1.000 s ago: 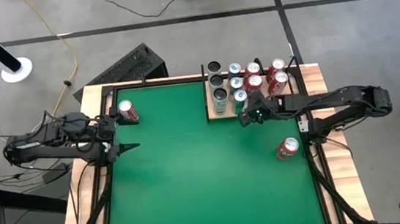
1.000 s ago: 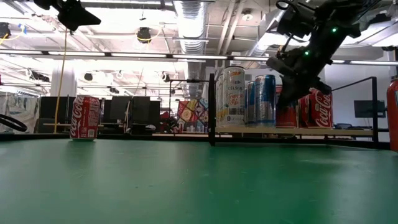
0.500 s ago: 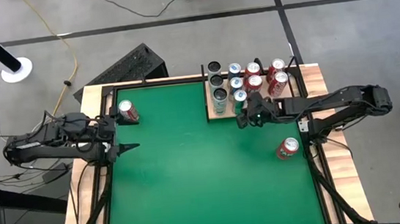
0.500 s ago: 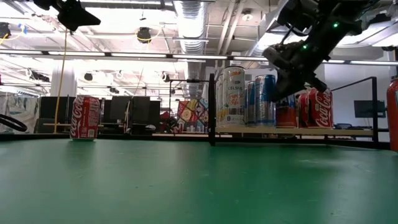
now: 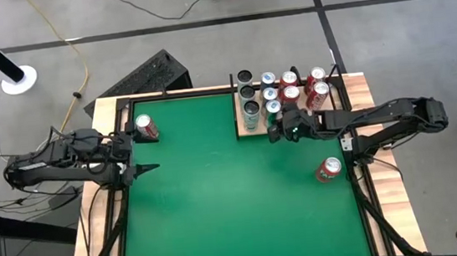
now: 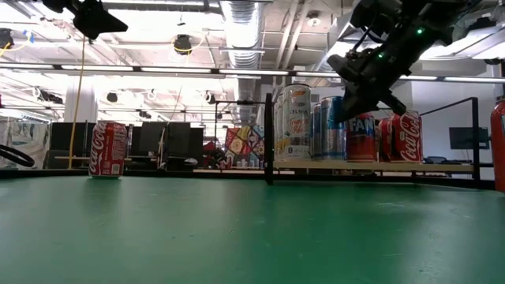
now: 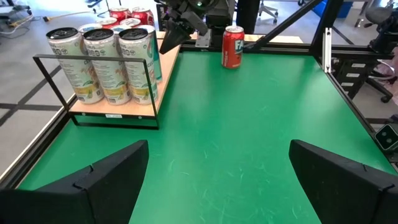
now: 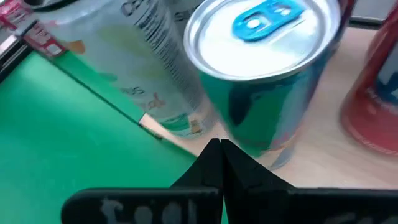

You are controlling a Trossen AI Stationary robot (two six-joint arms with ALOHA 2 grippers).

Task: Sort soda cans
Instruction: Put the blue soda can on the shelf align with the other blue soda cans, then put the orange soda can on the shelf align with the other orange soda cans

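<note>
Right gripper [image 5: 277, 132]: fingers together, empty, beside teal can [image 8: 267, 74] on tray [image 7: 115, 112] (likely between placements). Next: red can [image 5: 327, 170], 5 o'clock.

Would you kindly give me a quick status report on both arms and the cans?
Right end effector shut, empty, at rack front. Left end effector open, parked left. Two red cans loose on mat. Nothing in the way.
</note>
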